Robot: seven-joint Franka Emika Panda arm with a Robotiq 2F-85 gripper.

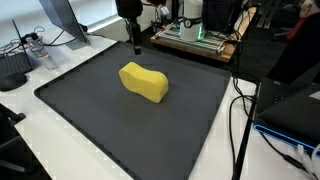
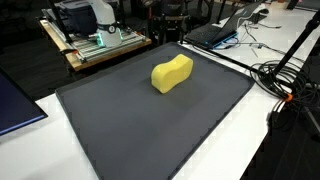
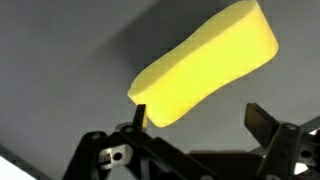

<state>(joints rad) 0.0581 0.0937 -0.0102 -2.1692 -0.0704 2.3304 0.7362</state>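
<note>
A yellow, peanut-shaped sponge (image 1: 144, 82) lies on a dark grey mat (image 1: 90, 120), a little behind its middle; it shows in both exterior views (image 2: 172, 73). My gripper (image 1: 134, 42) hangs high above the sponge and apart from it. In the wrist view the gripper (image 3: 200, 120) is open, with bare mat (image 3: 60, 60) between the two black fingers (image 3: 262, 120). The sponge (image 3: 205, 65) lies well below the fingertips, its near end toward the left finger without touching it.
A wooden platform with equipment (image 1: 195, 38) stands behind the mat. Black cables (image 1: 243, 110) run along the white table beside the mat. A laptop (image 2: 215, 32) sits near one far corner, and a dark blue panel (image 2: 15, 105) lies on the opposite side.
</note>
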